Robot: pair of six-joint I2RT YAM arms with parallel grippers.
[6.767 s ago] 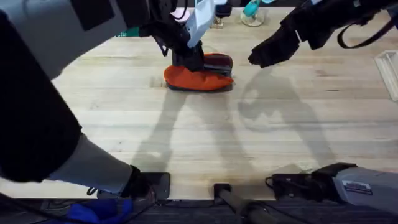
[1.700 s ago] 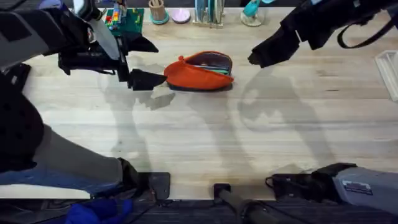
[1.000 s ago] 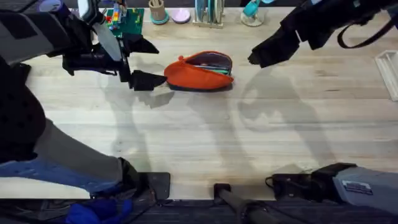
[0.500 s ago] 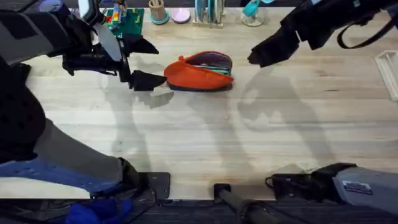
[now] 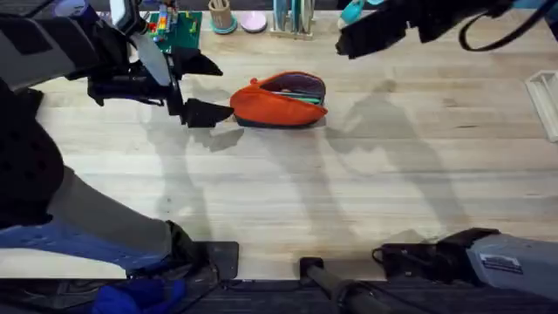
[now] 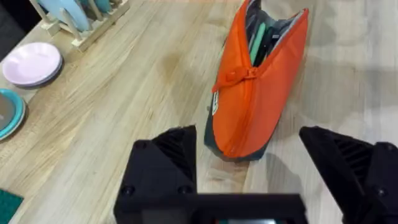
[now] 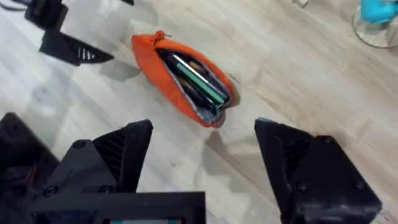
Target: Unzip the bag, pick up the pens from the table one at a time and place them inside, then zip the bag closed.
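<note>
An orange bag (image 5: 279,103) lies unzipped on the wooden table (image 5: 349,192), a green pen (image 7: 198,78) inside (soft fabric, likely light and floppy, best pinched at its zipper pull (image 6: 250,73)), both grippers (image 6: 249,162) (image 7: 202,162) hovering empty, fingers spread.

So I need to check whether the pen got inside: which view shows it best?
Right wrist: the bright green stick pen lies in the open orange fabric pouch. Left wrist shows a sliver; overhead barely a streak.
</note>
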